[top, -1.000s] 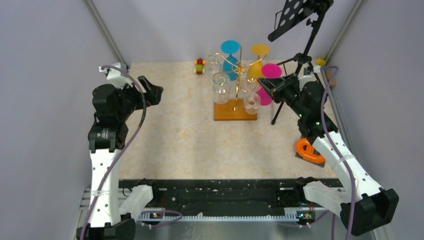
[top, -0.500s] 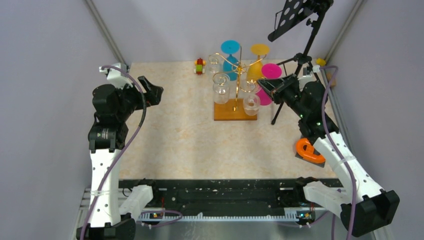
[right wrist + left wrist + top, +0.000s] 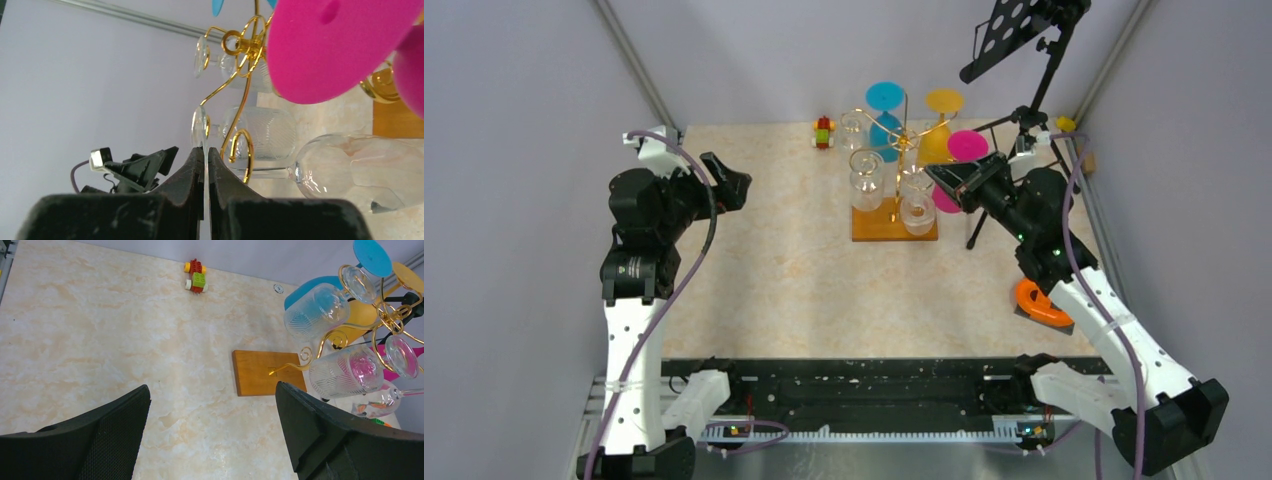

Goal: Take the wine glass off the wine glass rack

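Observation:
The wine glass rack (image 3: 898, 148) is a gold wire stand on a wooden base (image 3: 876, 226) at the back middle of the table. Clear, blue, yellow and pink glasses hang on it upside down. My right gripper (image 3: 206, 150) is shut on the thin foot of a clear wine glass (image 3: 360, 175), whose stem passes a gold scroll arm (image 3: 240, 150). From above, that glass (image 3: 917, 208) hangs beside the rack's right side, with the right gripper (image 3: 940, 178) close to it. My left gripper (image 3: 724, 180) stands open and empty, far left of the rack.
A black tripod stand (image 3: 1034, 110) rises just right of the rack, behind my right arm. A small toy car (image 3: 823, 131) sits at the table's back edge. An orange object (image 3: 1042, 303) lies near the right edge. Grey walls close in both sides.
My right gripper has moved left toward the rack with the clear glass's foot in it, and the glass's bowl has shifted left. The left arm has not moved.

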Available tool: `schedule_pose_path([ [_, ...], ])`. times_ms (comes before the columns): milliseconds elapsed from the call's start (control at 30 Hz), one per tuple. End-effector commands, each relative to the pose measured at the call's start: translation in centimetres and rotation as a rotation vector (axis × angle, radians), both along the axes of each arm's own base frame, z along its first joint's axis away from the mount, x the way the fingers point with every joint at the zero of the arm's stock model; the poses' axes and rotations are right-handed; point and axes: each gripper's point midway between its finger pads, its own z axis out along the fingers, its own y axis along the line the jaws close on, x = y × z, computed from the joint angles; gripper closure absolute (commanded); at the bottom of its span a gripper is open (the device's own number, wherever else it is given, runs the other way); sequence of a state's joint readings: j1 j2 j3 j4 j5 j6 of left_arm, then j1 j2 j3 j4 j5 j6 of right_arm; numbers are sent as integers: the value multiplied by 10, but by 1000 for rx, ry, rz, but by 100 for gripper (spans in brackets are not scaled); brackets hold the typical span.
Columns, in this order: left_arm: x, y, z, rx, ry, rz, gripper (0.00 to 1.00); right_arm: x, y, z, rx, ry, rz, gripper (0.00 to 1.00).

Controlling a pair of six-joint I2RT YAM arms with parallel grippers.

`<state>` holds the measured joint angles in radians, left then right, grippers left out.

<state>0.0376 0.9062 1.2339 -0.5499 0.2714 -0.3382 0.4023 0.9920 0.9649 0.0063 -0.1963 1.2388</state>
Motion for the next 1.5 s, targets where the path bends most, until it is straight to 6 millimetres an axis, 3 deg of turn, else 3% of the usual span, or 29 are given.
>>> schedule_pose_path([
  [0, 1, -2, 5, 0, -26, -12, 1, -11, 12, 41, 81, -131, 45, 100],
  [433, 1, -2, 2, 0, -26, -11, 1, 14, 17, 45, 98, -160, -17, 100],
  [800, 2, -2, 1, 3, -24, -8, 1, 30, -18, 57, 216, -144, -237, 100],
  [1067, 1, -5, 2, 3, -27, -21, 1, 26, -38, 45, 213, -65, -328, 100],
  [1233, 1, -8, 3, -2, -28, -32, 1, 18, -48, 47, 227, -57, -357, 100],
  [1433, 1, -22, 10, -62, -23, -98, 1, 1, -51, 49, 211, -35, -335, 100],
  [1467, 1, -27, 11, -71, -19, -131, 1, -1, -51, 42, 194, -11, -328, 100],
])
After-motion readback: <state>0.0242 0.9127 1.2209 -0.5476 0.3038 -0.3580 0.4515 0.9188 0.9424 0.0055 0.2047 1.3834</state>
